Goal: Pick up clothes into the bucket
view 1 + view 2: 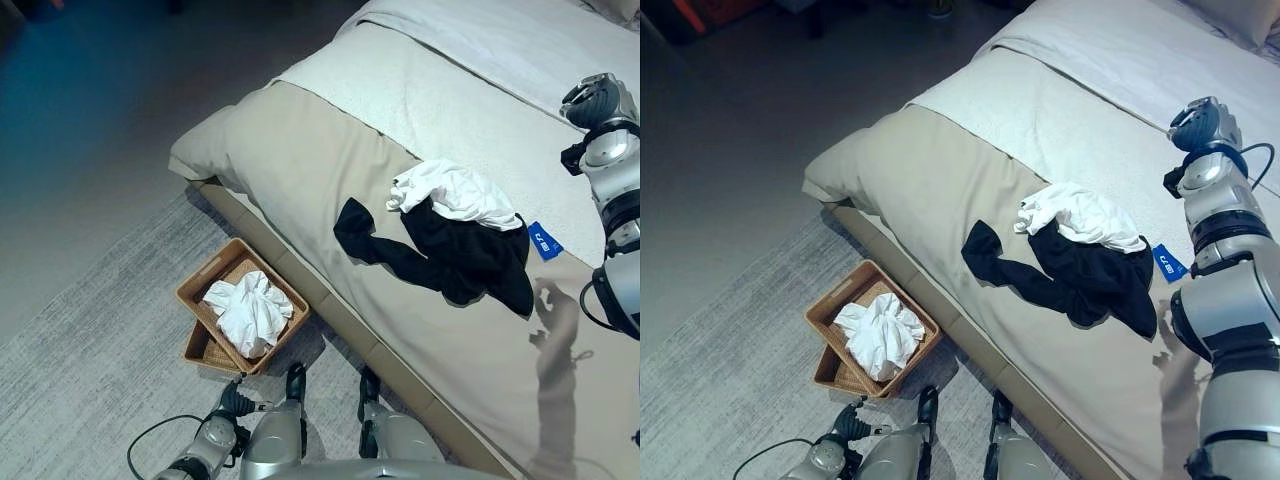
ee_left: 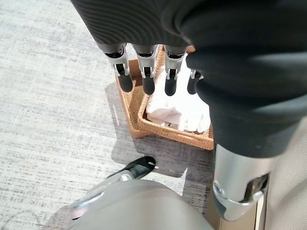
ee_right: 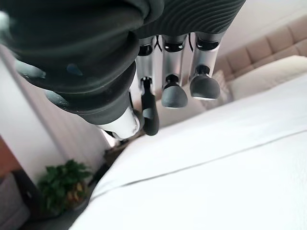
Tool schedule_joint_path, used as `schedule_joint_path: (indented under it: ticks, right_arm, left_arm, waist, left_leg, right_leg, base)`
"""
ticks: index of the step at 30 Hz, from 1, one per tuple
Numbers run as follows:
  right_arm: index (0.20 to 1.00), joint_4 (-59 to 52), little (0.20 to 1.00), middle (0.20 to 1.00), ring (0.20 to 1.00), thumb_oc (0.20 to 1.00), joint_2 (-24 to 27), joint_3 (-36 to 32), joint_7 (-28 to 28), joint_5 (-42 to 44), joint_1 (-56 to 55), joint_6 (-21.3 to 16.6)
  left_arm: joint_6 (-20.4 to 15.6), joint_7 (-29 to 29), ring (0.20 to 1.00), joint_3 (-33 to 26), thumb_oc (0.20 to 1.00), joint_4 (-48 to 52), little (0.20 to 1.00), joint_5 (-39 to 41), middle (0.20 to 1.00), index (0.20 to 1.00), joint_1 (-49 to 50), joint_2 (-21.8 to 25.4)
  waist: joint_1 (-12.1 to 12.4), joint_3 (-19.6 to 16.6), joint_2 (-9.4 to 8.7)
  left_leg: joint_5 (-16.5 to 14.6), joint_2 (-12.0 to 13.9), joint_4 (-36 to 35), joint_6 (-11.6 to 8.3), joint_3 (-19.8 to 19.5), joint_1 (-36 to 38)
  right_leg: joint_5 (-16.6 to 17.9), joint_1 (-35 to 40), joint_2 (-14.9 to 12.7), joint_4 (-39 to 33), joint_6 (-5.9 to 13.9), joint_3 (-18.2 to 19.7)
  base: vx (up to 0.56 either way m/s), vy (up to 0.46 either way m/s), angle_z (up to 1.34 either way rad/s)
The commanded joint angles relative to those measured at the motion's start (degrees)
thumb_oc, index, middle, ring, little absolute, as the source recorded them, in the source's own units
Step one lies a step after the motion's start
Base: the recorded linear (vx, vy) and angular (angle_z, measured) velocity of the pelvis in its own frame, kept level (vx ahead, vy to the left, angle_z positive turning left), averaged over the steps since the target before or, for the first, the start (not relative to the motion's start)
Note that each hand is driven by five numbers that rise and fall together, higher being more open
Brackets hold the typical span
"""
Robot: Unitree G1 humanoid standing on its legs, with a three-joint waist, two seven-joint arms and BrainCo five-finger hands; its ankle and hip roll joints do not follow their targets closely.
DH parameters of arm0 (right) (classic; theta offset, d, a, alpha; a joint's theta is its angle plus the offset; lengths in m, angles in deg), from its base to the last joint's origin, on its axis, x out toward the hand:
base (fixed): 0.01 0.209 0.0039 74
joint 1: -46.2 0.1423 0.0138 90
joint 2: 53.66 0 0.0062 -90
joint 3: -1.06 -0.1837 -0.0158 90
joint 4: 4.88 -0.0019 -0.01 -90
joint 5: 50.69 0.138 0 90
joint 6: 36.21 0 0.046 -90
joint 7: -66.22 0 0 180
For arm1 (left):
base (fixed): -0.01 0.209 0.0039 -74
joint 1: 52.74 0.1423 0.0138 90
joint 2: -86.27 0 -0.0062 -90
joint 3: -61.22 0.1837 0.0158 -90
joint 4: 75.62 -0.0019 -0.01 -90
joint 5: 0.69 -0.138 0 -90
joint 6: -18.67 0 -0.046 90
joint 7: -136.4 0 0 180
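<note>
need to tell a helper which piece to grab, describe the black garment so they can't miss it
Start at the bed and find its beige cover. The black garment lies spread there, partly under a crumpled white garment. It is the only dark piece; the other clothes are white.

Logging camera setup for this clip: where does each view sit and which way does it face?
Left eye: head, looking down at the bed, clothes and basket; right arm at the edge.
Right eye: same scene, slightly shifted; right robot hand raised over the bed.
Left wrist: along the left robot hand, down at the basket.
Right wrist: along nearly closed fingers, across the bed to a plant.
Left wrist and eye views share the basket.
</note>
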Motion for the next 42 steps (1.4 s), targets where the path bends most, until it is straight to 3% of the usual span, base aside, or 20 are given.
schedule_joint_path:
  ticks: [1, 3, 4, 5, 6, 13, 18, 24, 26, 27, 28, 30, 42]
  right_arm:
    - [0.2, -0.84, 0.2, 0.2, 0.2, 0.2, 0.42, 4.63, 1.52, -0.14, 7.72, -2.15]
    - [0.2, -1.02, 0.2, 0.2, 0.2, 0.2, 0.13, 4.39, 1.86, -0.28, 7.46, -2.19]
    - [0.504, -1.19, 0.504, 0.504, 0.504, 0.504, -0.34, 4.09, 2.43, -0.67, 6.92, -2.18]
    - [0.598, -1.22, 0.598, 0.598, 0.598, 0.598, -0.33, 4.06, 2.44, -0.68, 6.89, -2.17]
    - [1.0, -1.31, 1.0, 1.0, 1.0, 1.0, -0.82, 3.61, 3.15, -1.12, 6.44, -2.13]
    - [1.0, 0.63, 1.0, 1.0, 1.0, 1.0, -1.24, 1.98, 5.11, -1.96, 4.87, -1.31]
    - [1.0, 2.4, 1.0, 1.0, 1.0, 1.0, 1.9, 0.43, 7.49, -1.84, 4.83, -0.9]
    - [1.0, 3.18, 1.0, 1.0, 1.0, 1.0, 4.15, 0.21, 8.85, -0.79, 5.45, -0.93]
    - [1.0, 3.84, 1.0, 1.0, 1.0, 1.0, 5.22, 0.5, 9.62, -0.24, 6.26, -0.77]
    - [1.0, 3.99, 1.0, 1.0, 1.0, 1.0, 5.33, 0.72, 9.8, -0.1, 6.33, -0.75]
    - [1.0, 4.29, 1.0, 1.0, 1.0, 1.0, 5.68, 0.37, 9.94, 0.3, 6.63, -0.81]
    - [1.0, 4.45, 1.0, 1.0, 1.0, 1.0, 5.91, 1.06, 10.37, 0.87, 7.68, -0.82]
    - [1.0, 4.85, 1.0, 1.0, 1.0, 1.0, 10.28, -1.46, 12.05, 12.22, 11.11, -2.71]
  left_arm:
    - [-0.71, -0.93, 1.0, 1.51, 1.0, 0.17, 1.0, 1.7, 1.0, 1.0, -0.99, -0.83]
    - [-0.74, -1.02, 1.0, 1.58, 1.0, 0.27, 1.0, 1.7, 1.0, 1.0, -1.29, -0.81]
    - [-0.85, -1.13, 1.0, 1.96, 1.0, 1.18, 1.0, 1.82, 1.0, 1.0, -1.51, -0.7]
    - [-0.85, -1.13, 1.0, 1.97, 1.0, 1.19, 1.0, 1.83, 1.0, 1.0, -1.51, -0.68]
    - [-0.95, -1.34, 1.0, 1.99, 1.0, 1.36, 1.0, 2.04, 1.0, 1.0, -1.92, -0.48]
    - [-1.16, -2.37, 1.0, 2.96, 1.0, 3.77, 1.0, 3.65, 1.0, 1.0, -3.64, -0.06]
    - [-1.56, -3.72, 1.0, 4.17, 1.0, 7.16, 1.0, 5.55, 1.0, 1.0, -6.01, 0.25]
    - [-2.02, -4.86, 1.0, 5.48, 1.0, 8.8, 1.0, 6.6, 1.0, 1.0, -7.18, 0.45]
    - [-2.34, -5.48, 1.0, 5.77, 1.0, 10.06, 1.0, 7.68, 1.0, 1.0, -7.14, 0.63]
    - [-2.34, -5.72, 1.0, 6.04, 1.0, 10.33, 1.0, 7.93, 1.0, 1.0, -6.81, 0.58]
    - [-2.38, -5.83, 1.0, 6.32, 1.0, 10.55, 1.0, 7.96, 1.0, 1.0, -7.2, 0.62]
    - [-2.49, -6.16, 1.0, 6.71, 1.0, 11.27, 1.0, 8.53, 1.0, 1.0, -7.04, 0.8]
    - [-3.46, -7.43, 1.0, 9.01, 1.0, 18.37, 1.0, 10.84, 1.0, 1.0, -7.02, 1.04]
  waist:
    - [0.75, 1.09, -3.04]
    - [0.81, 1.48, -3.0]
    - [0.96, 2.6, -2.74]
    - [0.96, 2.59, -2.76]
    - [1.07, 3.74, -2.55]
    - [2.04, 7.92, -1.24]
    - [3.05, 12.63, 1.03]
    - [3.58, 12.63, 2.47]
    - [3.9, 12.63, 2.99]
    - [3.97, 12.63, 3.02]
    - [4.19, 12.63, 3.2]
    - [4.34, 12.63, 3.2]
    - [4.91, 12.63, 4.36]
  left_leg:
    - [-1.73, -1.64, 4.6, -0.08, -2.2, -2.38]
    - [-1.69, -1.65, 4.85, -0.06, -2.25, -2.81]
    - [-1.55, -1.74, 5.21, -0.02, -2.38, -3.47]
    - [-1.55, -1.74, 5.25, -0.01, -2.39, -3.51]
    - [-1.31, -1.72, 5.66, 0.08, -2.63, -4.47]
    - [-1.09, -2.24, 8.76, 0.27, -3.51, -8.87]
    - [-1.89, -3.85, 14.28, 0.59, -5.4, -15.26]
    - [-2.5, -5.19, 19.01, 0.84, -6.73, -23.29]
    - [-3.3, -5.58, 22.1, 1.05, -6.91, -27.68]
    - [-5.31, -5.51, 22.97, 0.87, -7.03, -27.51]
    - [-3.6, -5.56, 23.11, 1.06, -6.88, -29.42]
    - [-5.59, -5.54, 24.11, 0.88, -7.11, -29.89]
    - [-4.89, -5.61, 23.65, 0.57, -7.77, -34.86]
  right_leg:
    - [-3.88, -3.38, -3.47, 10.19, 3.81, -0.37]
    - [-3.92, -3.76, -3.53, 10.54, 3.78, -0.27]
    - [-3.87, -4.43, -3.68, 11.02, 3.72, -0.4]
    - [-3.88, -4.47, -3.69, 11.06, 3.72, -0.4]
    - [-3.84, -5.38, -3.8, 11.67, 3.7, -0.41]
    - [-4.65, -9.65, -4.76, 15.85, 3.24, -1.08]
    - [-7.49, -15.77, -6.69, 23.57, 2.36, -2.09]
    - [-9.75, -23.01, -8.41, 29.83, 1.68, -2.87]
    - [-10.44, -27.02, -8.89, 32.62, 1.35, -2.54]
    - [-12.39, -27.04, -8.81, 33.65, 1.74, -1.69]
    - [-10.88, -28.72, -8.99, 33.57, 1.23, -2.29]
    - [-13.05, -29.54, -8.91, 35.21, 1.61, -1.51]
    - [-14.45, -35.92, -9.57, 38.19, 1.68, -1.96]
  base:
    - [-0.06, -0.001, -0.02]
    - [-0.05, -0.001, -0.04]
    - [-0.04, -0.003, -0.02]
    - [-0.09, -0.006, 0.01]
    - [-0.07, -0.005, 0.0]
    - [-0.06, -0.003, 0.05]
    - [-0.06, -0.005, 0.22]
    - [-0.02, -0.003, 0.32]
    - [0.05, -0.01, 0.24]
    - [0.02, 0.006, 0.16]
    - [0.1, -0.029, 0.1]
    - [0.06, -0.027, 0.03]
    - [0.01, -0.009, 0.01]
